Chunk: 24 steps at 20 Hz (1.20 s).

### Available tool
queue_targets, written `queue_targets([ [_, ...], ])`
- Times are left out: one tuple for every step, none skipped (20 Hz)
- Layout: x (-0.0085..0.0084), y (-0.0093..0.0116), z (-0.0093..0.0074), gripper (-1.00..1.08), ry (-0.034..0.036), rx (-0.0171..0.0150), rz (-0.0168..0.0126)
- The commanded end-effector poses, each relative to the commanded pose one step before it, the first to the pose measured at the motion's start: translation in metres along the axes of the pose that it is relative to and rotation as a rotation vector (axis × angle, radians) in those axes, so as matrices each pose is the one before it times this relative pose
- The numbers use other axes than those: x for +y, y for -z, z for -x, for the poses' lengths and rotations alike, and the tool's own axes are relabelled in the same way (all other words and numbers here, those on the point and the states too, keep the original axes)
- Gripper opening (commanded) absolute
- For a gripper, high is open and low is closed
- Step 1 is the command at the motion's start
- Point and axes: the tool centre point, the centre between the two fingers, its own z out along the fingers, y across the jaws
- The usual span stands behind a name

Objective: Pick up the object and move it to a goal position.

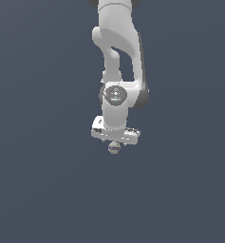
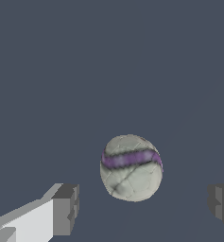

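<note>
Gripper (image 2: 144, 210) was open, fingers (image 2: 65, 209) well apart; ball (image 2: 131, 168) sat btwn them, directly below, no contact seen

Both renders are evenly and softly lit, neither dim nor glaring, over a flat slate-blue backdrop with no cast shadows. The white arm (image 1: 117, 71) shows gentle shading, darker along its right edge in the exterior view. That view is coarse and slightly soft; the wrist view shows the ball (image 2: 131, 168) sharper, with blocky pixelation.
</note>
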Motion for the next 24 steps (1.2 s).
queue_targets([
  [-0.00001,-0.00003,-0.00001,1.00,-0.00006,0.00000,0.00001],
  [-0.00002,-0.00040,0.00001,1.00,0.00000,0.00000,0.00000],
  [-0.00007,-0.00120,0.00002,1.00,0.00000,0.00000,0.00000],
  [-0.00011,-0.00200,0.00004,1.00,0.00000,0.00000,0.00000],
  [0.00025,-0.00265,-0.00001,1.00,-0.00065,0.00021,-0.00007],
  [-0.00020,-0.00357,0.00010,1.00,0.00000,0.00000,0.00000],
  [0.00017,-0.00420,0.00006,1.00,-0.00066,0.00021,-0.00006],
  [0.00001,-0.00499,0.00012,1.00,-0.00046,0.00015,-0.00004],
  [0.00010,-0.00568,0.00014,1.00,-0.00066,0.00021,-0.00006],
  [0.00008,-0.00600,0.00014,1.00,-0.00066,0.00021,-0.00006],
  [-0.00029,-0.00540,0.00017,1.00,0.00000,0.00000,0.00000],
  [0.00014,-0.00445,0.00001,1.00,-0.00065,0.00021,-0.00006],
  [0.00017,-0.00363,-0.00009,1.00,-0.00065,0.00021,-0.00007],
  [-0.00021,-0.00296,-0.00012,1.00,0.00000,0.00000,0.00000],
  [-0.00019,-0.00213,-0.00023,1.00,0.00000,0.00000,0.00000],
  [-0.00016,-0.00132,-0.00033,1.00,0.00000,0.00000,0.00000],
  [-0.00012,-0.00061,-0.00033,1.00,0.00000,0.00000,0.00000],
  [-0.00004,-0.00014,-0.00015,1.00,0.00000,0.00000,0.00000],
  [0.00000,0.00000,0.00000,-1.00,0.00000,0.00000,0.00000],
  [0.00000,0.00000,0.00000,-1.00,0.00000,0.00000,0.00000],
  [0.00000,0.00000,0.00000,-1.00,0.00000,0.00000,0.00000],
  [0.00000,0.00000,0.00000,-1.00,0.00000,0.00000,0.00000],
  [0.00000,0.00000,0.00000,-1.00,0.00000,0.00000,0.00000],
  [0.00000,0.00000,0.00000,-1.00,0.00000,0.00000,0.00000],
])
